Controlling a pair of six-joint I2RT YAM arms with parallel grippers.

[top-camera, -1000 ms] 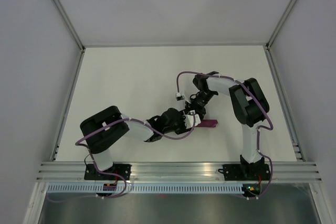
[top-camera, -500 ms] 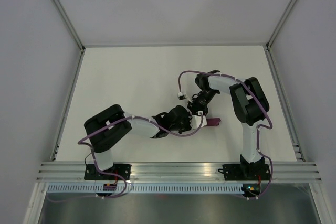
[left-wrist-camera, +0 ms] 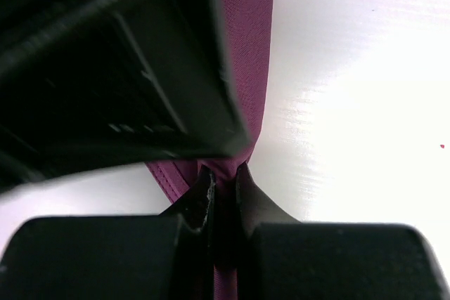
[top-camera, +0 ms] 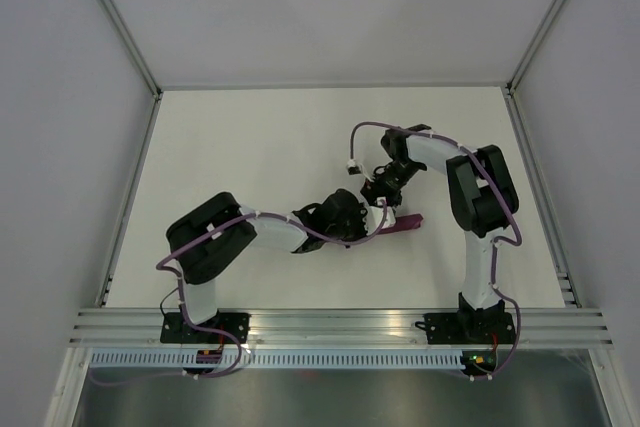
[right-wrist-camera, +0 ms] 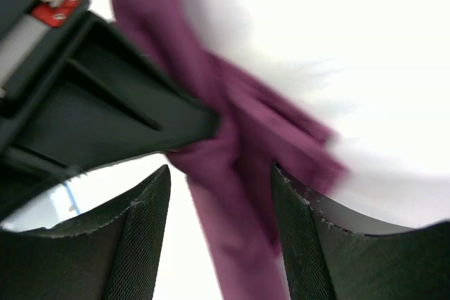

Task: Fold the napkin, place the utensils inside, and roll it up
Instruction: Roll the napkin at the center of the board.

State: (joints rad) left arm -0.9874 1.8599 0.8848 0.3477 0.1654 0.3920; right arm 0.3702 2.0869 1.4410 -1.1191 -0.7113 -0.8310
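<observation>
right pincer (right-wrist-camera: pixel 219 189) has spread wider — left pincer (left-wrist-camera: pixel 225 177) now clamps napkin (left-wrist-camera: pixel 247 47).

- The left end effector (top-camera: pixel 374 221) and the right end effector (top-camera: pixel 386 194) stand nose to nose, just beside each other, with no room to pass between them.
- The narrow, bunched plum-purple cloth napkin (top-camera: pixel 405 224) is pinched in the left end effector's closed fingertips. It also fills the gap between the right end effector's parted fingers.
- From the left wrist, the right end effector's black body blocks the space ahead and to the left, while bare white worktop (top-camera: pixel 250 147) lies to the right.
- Beyond both end effectors the worktop runs free to the grey side walls (top-camera: pixel 60 147).
</observation>
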